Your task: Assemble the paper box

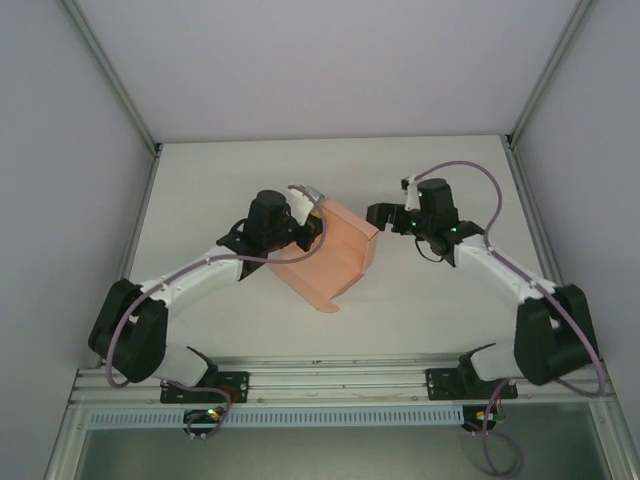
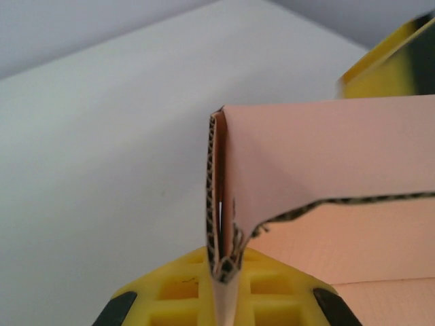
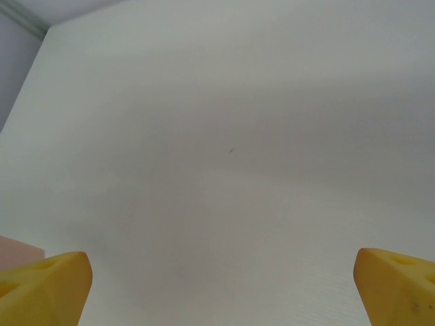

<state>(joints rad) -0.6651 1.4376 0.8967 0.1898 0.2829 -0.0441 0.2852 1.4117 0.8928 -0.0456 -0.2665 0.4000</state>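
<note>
from above, we see the left arm (image 1: 190,282) reaching forward and inward, its left gripper (image 1: 303,232) at the far-left edge of the paper box (image 1: 335,262), which lies half-folded mid-table; the right gripper (image 1: 378,214) sits just beside its far-right corner. at the left wrist, the jaws pinch a raised card wall. at the right wrist, yellow fingertips (image 3: 47,285) stand wide apart over the table (image 3: 231,149).

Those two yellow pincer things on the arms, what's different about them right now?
The left fingers are closed, pinching a folded wall of the pink paper box; the right fingers are spread wide and hold nothing. The left fingers sit at the box's left side, while the right fingers are near its right corner without gripping it, facing bare table. Both pairs are yellow and sit on black heads of white arms.
</note>
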